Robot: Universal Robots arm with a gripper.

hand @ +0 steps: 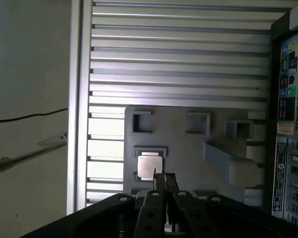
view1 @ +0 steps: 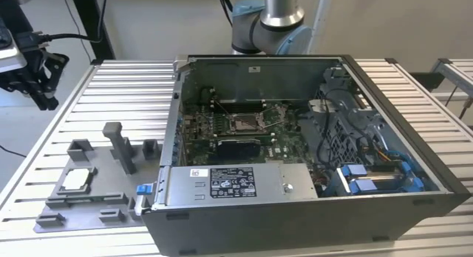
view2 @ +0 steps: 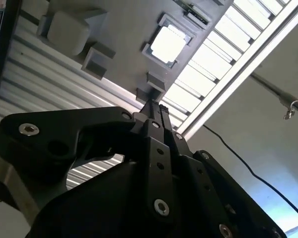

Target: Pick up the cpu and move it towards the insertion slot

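Pincer (hand: 164, 179) fingers lie close together in both wrist views (view2: 157, 108), with only a thin slit between them and nothing gripped. In the exterior view the black pincer (view1: 44, 99) hangs in the air at the exterior view's far left, beyond the table's edge, touching nothing.

Beyond the fingertips, the first wrist view looks down on the cpu (hand: 149, 165), a pale square chip lying flat in a raised grey frame. The second wrist view shows the same chip (view2: 168, 44) glaring white. Only the exterior view shows how far apart they are: the cpu (view1: 76, 179) sits at the near left, well away from the pincer.

The frame belongs to a grey fixture plate (view1: 96, 201) with upright blocks, resting on a ribbed metal table (view1: 126, 96). Just to the plate's right stands an open computer case (view1: 296, 218). Deep inside it, on the green board, lies the insertion slot (view1: 246, 122), a square socket with a shiny metal frame. Behind the case rises the arm's base (view1: 266, 24).
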